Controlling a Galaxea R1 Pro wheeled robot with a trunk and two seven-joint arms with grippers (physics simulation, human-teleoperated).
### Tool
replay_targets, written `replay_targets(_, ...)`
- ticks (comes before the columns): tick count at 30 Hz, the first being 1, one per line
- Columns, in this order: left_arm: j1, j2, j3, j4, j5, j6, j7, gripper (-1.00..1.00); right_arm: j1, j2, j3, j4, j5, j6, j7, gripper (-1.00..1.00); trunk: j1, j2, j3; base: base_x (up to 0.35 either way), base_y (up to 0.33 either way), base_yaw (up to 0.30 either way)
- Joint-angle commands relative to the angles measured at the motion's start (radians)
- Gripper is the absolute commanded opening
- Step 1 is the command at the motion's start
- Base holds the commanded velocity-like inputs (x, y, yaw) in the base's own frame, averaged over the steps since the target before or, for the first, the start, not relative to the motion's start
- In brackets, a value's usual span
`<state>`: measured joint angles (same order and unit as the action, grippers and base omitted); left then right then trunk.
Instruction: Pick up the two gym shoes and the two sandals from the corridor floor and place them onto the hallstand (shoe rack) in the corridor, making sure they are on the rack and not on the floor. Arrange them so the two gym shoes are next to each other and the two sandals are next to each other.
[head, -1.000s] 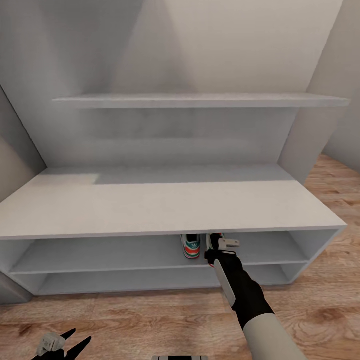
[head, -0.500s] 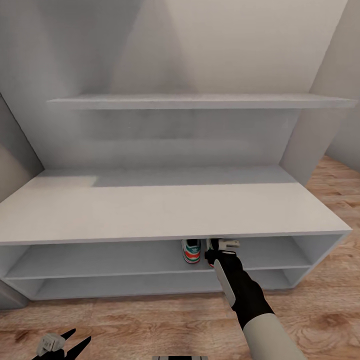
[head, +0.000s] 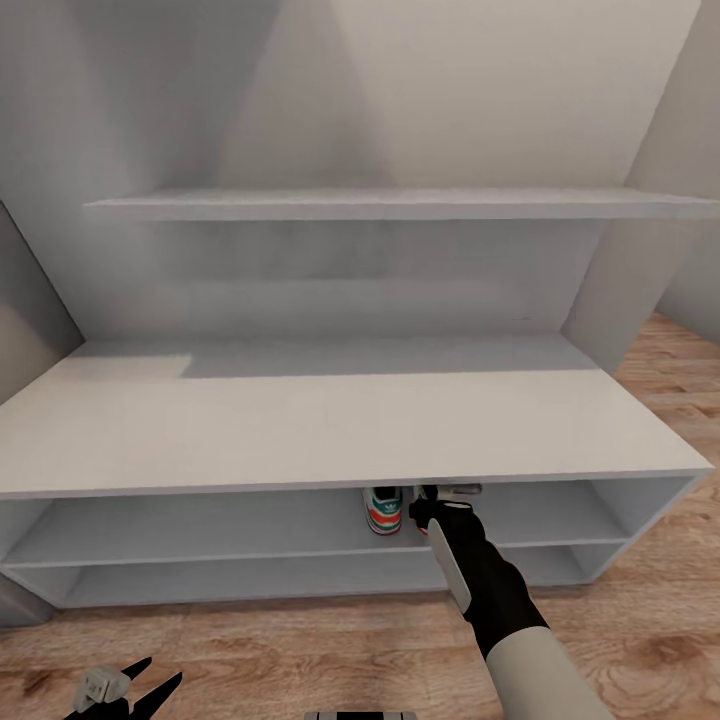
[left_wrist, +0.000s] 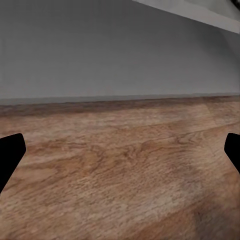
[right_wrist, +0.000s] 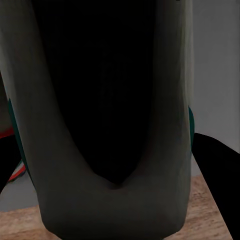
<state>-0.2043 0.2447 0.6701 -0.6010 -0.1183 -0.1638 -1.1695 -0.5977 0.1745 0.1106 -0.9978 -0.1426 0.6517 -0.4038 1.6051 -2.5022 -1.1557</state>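
Grey hallstand (head: 330, 425) fills front; our R jaws (head: 432, 503) grip 2nd gym shoe (right_wrist: 107, 125) just right of parked gym shoe (head: 383, 510), heels toward us. L jaws (head: 125, 688) open, idle.

Pale grey wall (head: 450, 90) behind unit; darker grey panel (head: 25, 290) at left.

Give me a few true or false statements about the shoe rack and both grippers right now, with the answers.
1. A white sneaker with green stripes and an orange heel sits on the light-grey hallstand's upper inner tier. True.
2. The right gripper hovers above the flat top. False: it reaches under the top, beside that sneaker.
3. The left gripper is open over the wood-plank floor. True.
4. Brown sandals lie on the flat top. False: it is bare.
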Motion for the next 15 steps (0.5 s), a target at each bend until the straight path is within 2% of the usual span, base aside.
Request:
replay_targets(1, -0.001, -0.001, 0.006, 0.000, -0.011, -0.009, -0.004, 1.00, -0.001, 0.000, 0.001, -0.001, -0.011, 0.002, -0.009, -1.00, 0.000, 0.000, -0.001, 0.013, 0.000, 0.000)
replay_targets(15, -0.001, -0.001, 0.006, 0.000, -0.011, -0.008, -0.004, 1.00, -0.001, 0.000, 0.001, -0.001, -0.011, 0.002, -0.009, -1.00, 0.000, 0.000, -0.001, 0.004, 0.000, 0.000)
